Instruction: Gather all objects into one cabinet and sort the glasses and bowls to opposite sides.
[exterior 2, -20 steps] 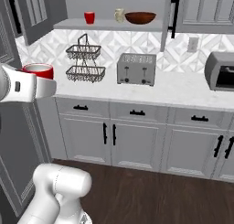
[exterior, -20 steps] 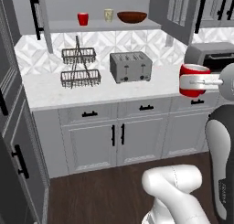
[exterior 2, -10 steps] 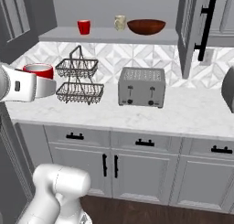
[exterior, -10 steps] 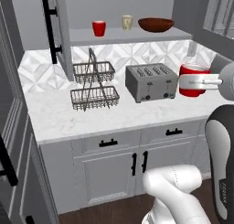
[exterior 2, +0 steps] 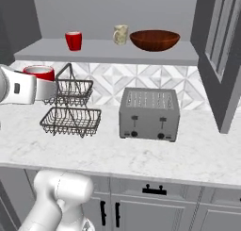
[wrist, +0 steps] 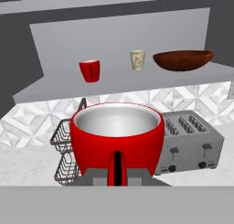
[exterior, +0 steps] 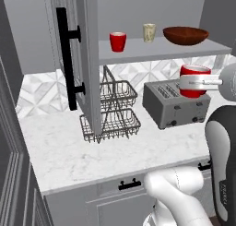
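Here the gripper (wrist: pixel 117 170) holds a red cup (wrist: pixel 117 136) upright below the shelf (wrist: pixel 59 88).

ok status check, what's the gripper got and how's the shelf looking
Gripper shut on red cup, held upright above counter. Cabinet shelf holds second red cup, cream cup, bowl. Cabinet doors open; wire basket left of held cup.

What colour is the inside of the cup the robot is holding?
The held red cup is pale grey-white inside, glossy red outside; the hand view shows it best.
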